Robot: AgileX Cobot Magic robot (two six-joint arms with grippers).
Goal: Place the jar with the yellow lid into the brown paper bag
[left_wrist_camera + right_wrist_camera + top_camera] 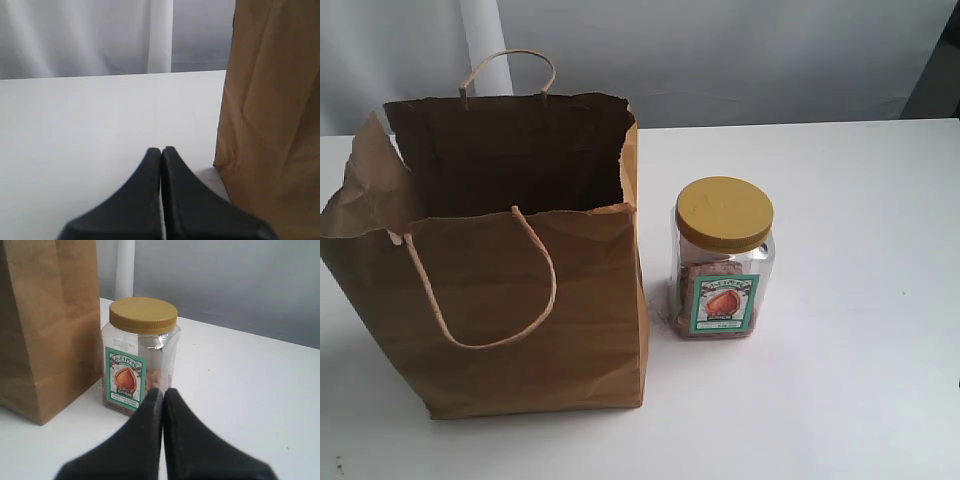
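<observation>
Yellow-lidded jar [723,262] stands upright on table [860,330], lid on, just beside brown paper bag [520,310] and outside it. Bag upright, mouth open. Left hand [161,151] clenched, empty, near the bag's side. Right hand [163,392] clenched, empty, pointing at the jar beside the bag.

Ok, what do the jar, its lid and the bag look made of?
Jar: clear glossy walls showing the contents, likely plastic. Lid: matte mustard-yellow, probably plastic. Bag: brown kraft paper, matte, creased, with a torn rim.
</observation>
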